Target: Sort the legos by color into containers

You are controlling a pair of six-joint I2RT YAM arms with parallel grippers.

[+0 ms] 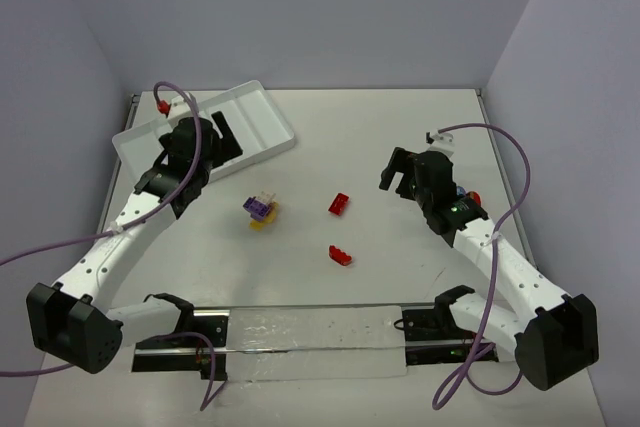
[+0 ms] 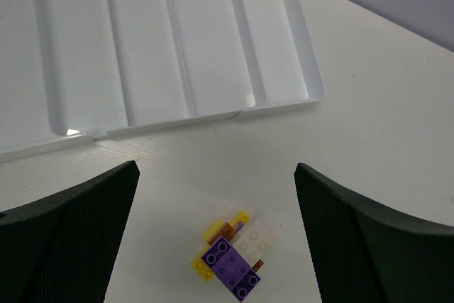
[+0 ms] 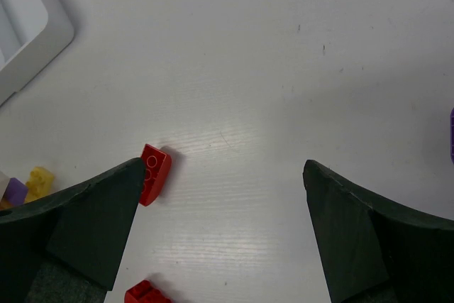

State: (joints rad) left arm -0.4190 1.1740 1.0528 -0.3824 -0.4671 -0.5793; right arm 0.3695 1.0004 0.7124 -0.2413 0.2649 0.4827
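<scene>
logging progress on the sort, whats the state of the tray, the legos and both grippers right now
tray: compartments in view empty
mixed lego clump: purple, yellow, orange and beige pieces stacked together on the table, outside the tray
far red lego: loose on the table, unsorted
near red lego: loose on the table, unsorted
left gripper: open, holding nothing
right gripper: open, holding nothing

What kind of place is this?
Probably a robotics lab bench: a white table boxed in by plain panels, left arm and right arm mounted at its near edge, a tray and toy bricks laid out.
</scene>
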